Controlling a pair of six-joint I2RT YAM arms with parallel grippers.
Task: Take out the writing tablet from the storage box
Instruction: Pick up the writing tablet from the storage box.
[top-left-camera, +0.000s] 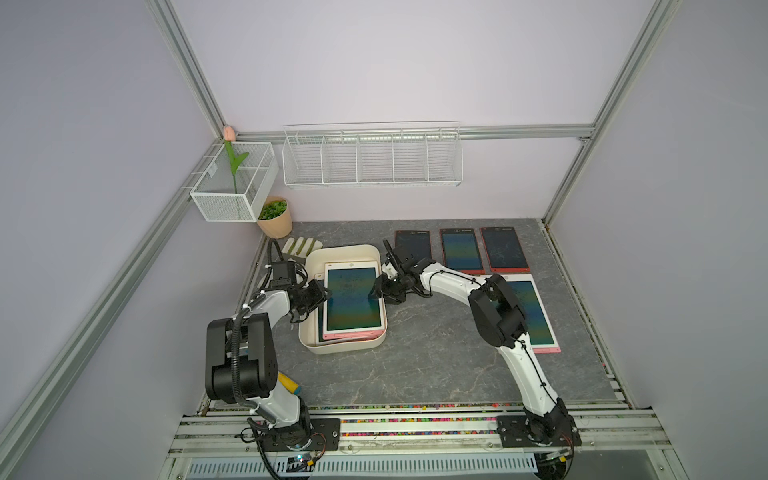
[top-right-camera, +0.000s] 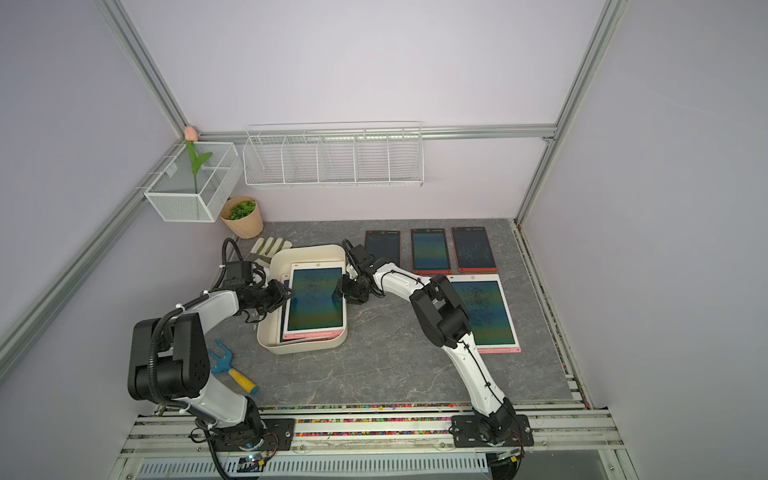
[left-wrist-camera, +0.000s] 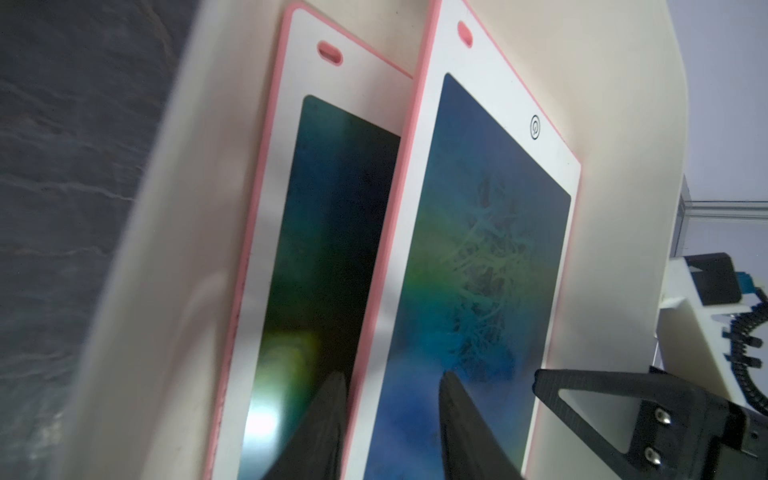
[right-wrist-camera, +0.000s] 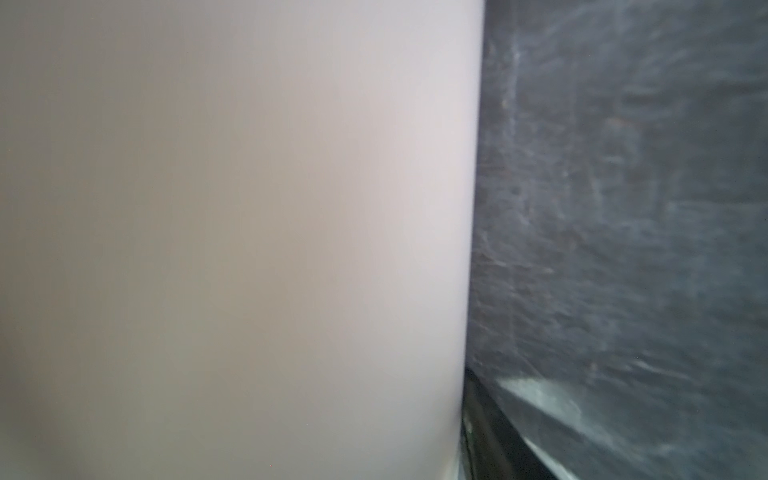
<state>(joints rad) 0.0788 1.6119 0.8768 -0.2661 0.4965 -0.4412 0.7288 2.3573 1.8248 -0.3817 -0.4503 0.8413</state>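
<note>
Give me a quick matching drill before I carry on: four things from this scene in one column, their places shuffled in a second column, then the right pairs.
Things:
1. stacked pink-framed writing tablets
2. tulip
3. red-framed writing tablets
4. potted plant

Places:
A. in a row along the far edge of the table
B. standing in the mesh basket
C. inside the storage box
D. back left corner of the table

Pairs: 1-C, 2-B, 3-A, 4-D
</note>
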